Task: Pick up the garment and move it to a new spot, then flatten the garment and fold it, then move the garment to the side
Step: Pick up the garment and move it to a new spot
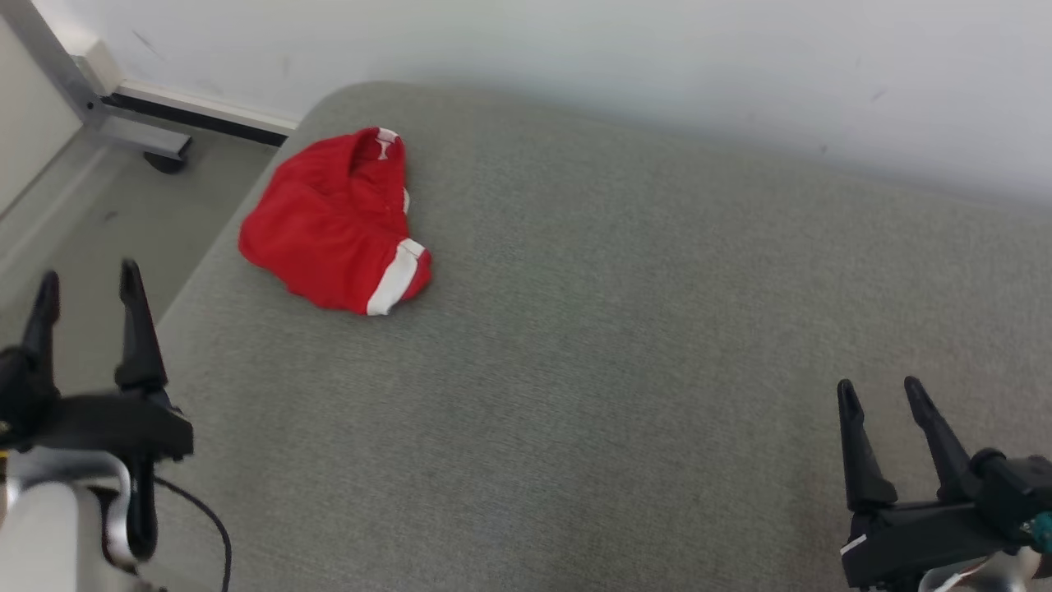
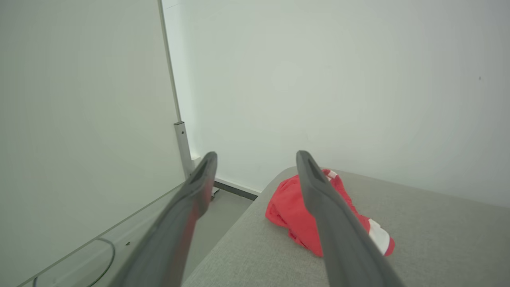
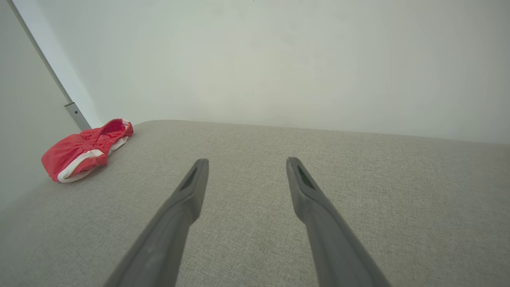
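My left pincer (image 1: 87,274) is wide, nothing between the fingers. In the head view it sits low by the left edge of the grey cushion (image 1: 616,329), tips showing against the floor (image 1: 107,238). A thin black cable (image 1: 205,518) loops under its wrist. My right pincer (image 1: 878,385) is also wide and holds nothing. It is over the near right part of the cushion, fingers pointing toward the far edge, with bare fabric under it in the right wrist view (image 3: 247,160). The garment (image 1: 333,222) is red with white trim, crumpled in a loose heap at the far left corner of the cushion, close to the left edge. It is well apart from both pincers, nearer the left one. In the left wrist view the left pincer (image 2: 257,154) points past the corner, and one finger crosses in front of the garment (image 2: 287,211); I can't tell any contact, it looks clear of it. The right wrist view puts the garment (image 3: 79,153) far off to the left. A white wall (image 1: 657,57) runs along the far edge. A grey metal frame leg (image 1: 123,123) stands on the floor beyond the far left corner.
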### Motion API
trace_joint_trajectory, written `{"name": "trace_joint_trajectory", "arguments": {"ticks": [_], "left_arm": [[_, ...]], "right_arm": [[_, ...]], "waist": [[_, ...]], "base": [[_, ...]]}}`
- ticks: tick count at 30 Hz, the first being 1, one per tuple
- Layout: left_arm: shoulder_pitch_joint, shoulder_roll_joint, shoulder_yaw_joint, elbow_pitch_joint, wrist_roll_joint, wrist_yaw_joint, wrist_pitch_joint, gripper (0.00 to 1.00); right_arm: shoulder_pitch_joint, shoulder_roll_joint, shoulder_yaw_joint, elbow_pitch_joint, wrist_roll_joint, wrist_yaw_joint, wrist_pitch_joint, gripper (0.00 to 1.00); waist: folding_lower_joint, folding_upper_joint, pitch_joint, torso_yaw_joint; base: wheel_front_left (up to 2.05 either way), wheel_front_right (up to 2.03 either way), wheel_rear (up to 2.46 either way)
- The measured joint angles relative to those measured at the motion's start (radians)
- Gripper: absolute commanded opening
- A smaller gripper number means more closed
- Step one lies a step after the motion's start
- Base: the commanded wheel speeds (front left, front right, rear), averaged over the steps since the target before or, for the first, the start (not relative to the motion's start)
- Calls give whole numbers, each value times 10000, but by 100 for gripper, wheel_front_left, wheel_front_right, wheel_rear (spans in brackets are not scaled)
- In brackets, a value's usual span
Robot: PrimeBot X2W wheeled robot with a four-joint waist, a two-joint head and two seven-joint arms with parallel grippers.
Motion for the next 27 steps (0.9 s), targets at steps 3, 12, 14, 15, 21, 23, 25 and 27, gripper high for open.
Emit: {"name": "trace_joint_trajectory", "arguments": {"ticks": [3,12,14,15,21,23,25,27], "left_arm": [[-1045,247,90,391,-109,-44,31,100],[-3521,1210,311,2021,-416,-198,224,100],[-3934,1390,326,2468,-441,-253,305,100],[-4114,1450,324,2692,-468,-265,314,100],[-4982,1659,309,4299,-763,-345,583,100],[-5222,1722,272,4926,-803,-349,748,100],[-5396,1733,240,5513,-928,-401,890,100],[-5623,1743,151,6054,-1016,-445,1074,100]], "right_arm": [[-193,-119,-167,-295,-102,0,94,100],[-519,-516,-493,-1262,-368,0,374,100],[-523,-629,-667,-1565,-447,0,493,100],[-521,-665,-742,-1722,-470,0,570,100],[-448,-757,-1049,-2633,-539,0,982,100],[-442,-786,-1103,-2844,-593,0,1116,100],[-439,-863,-1095,-3022,-619,0,1243,100],[-443,-959,-1133,-3185,-677,0,1365,100]], "waist": [[1,0,416,-296],[2,1,1677,-1397],[2,1,1928,-1661],[2,1,2055,-1781],[2,0,2852,-2319],[2,0,3098,-2441],[2,0,3321,-2539],[1,0,3517,-2609]], "base": [[0,0,0],[0,0,0],[0,0,0],[0,0,0],[0,0,0],[0,0,0],[0,0,0],[0,0,0]]}}
